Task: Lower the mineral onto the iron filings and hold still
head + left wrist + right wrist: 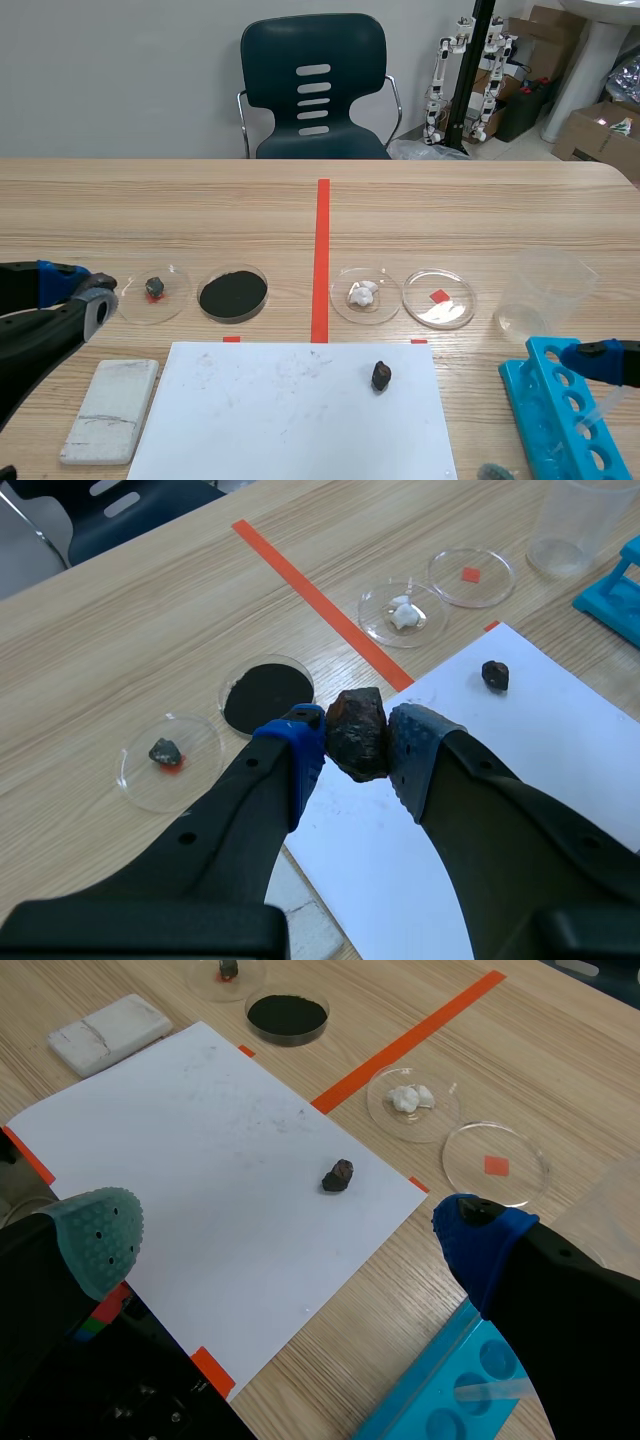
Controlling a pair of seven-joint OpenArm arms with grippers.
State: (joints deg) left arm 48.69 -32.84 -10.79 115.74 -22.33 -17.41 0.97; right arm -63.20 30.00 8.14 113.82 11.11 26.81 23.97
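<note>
The mineral (356,733), pinched in the left gripper (358,746), is best centred over the iron filings (267,693) at ten o'clock, then lowered slowly; the right gripper (290,1240) is held spread.

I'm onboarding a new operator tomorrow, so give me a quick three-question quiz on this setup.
1. True or false: the left claw is shut on the dark mineral.
2. The filings dish sits: A) between the stone dish and the red tape line; B) across the tape line from the stone dish; C) in the left claw.
3. How many round dishes lie on the table?
Key: 1 true; 2 A; 3 four.
</note>
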